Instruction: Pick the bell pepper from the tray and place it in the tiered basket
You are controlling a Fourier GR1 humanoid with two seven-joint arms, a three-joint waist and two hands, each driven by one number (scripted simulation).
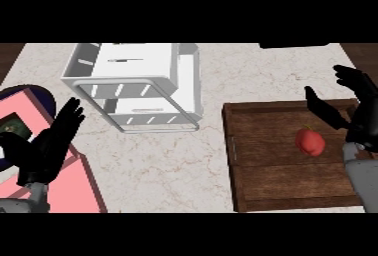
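Observation:
A red bell pepper [310, 142] lies on the dark wooden tray [266, 175] at the right, toward the tray's right side. My right hand [357, 111] hovers over the tray's far right corner, open, with thumb and fingers spread; the pepper sits just below and left of its thumb, apart from it. The white tiered basket [136, 85] stands at the back left of centre, with nothing seen inside. At the left edge my left hand [46, 145] rests open with its fingers pointing up.
A pink board or book [52, 187] lies under the left hand at the counter's left edge, beside a dark round object [37, 96]. Bare marble counter [166, 165] stretches between basket and tray.

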